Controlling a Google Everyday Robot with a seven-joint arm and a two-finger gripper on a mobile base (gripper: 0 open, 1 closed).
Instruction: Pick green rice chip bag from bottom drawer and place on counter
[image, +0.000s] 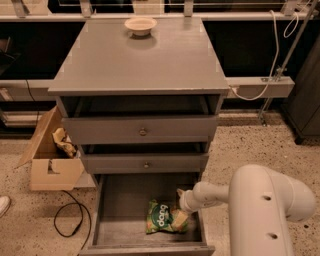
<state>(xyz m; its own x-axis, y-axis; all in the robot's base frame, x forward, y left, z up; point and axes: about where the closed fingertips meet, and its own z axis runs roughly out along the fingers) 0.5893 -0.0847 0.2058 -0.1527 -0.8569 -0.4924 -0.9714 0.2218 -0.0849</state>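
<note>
Topping everything is the counter (145, 65), the wide grey cabinet top, with only a cream bowl (140, 25) near its far edge, so most of it is free for a drop-off. Below the two partly open upper drawers, the bottom drawer (120, 200) is pulled fully out, its flat floor exposed. The robot's white arm (260, 205) reaches in over the drawer's right side, forearm pointing left.

The green rice chip bag (161, 218) lies flat on the drawer floor, toward the front and right of centre. Its long axis runs roughly side to side across the drawer, and the lettered face points up.

The end effector (181, 209) sits low inside the drawer at the bag's right end. It is touching that edge or just over it; which one is unclear, but it is spread wide open.

So the bag lies directly left of the end effector and slightly nearer the drawer front. The approach comes end-on along the bag's length, and I'd judge that a grasp needs only a short reach left and down onto the crinkled right end.
</note>
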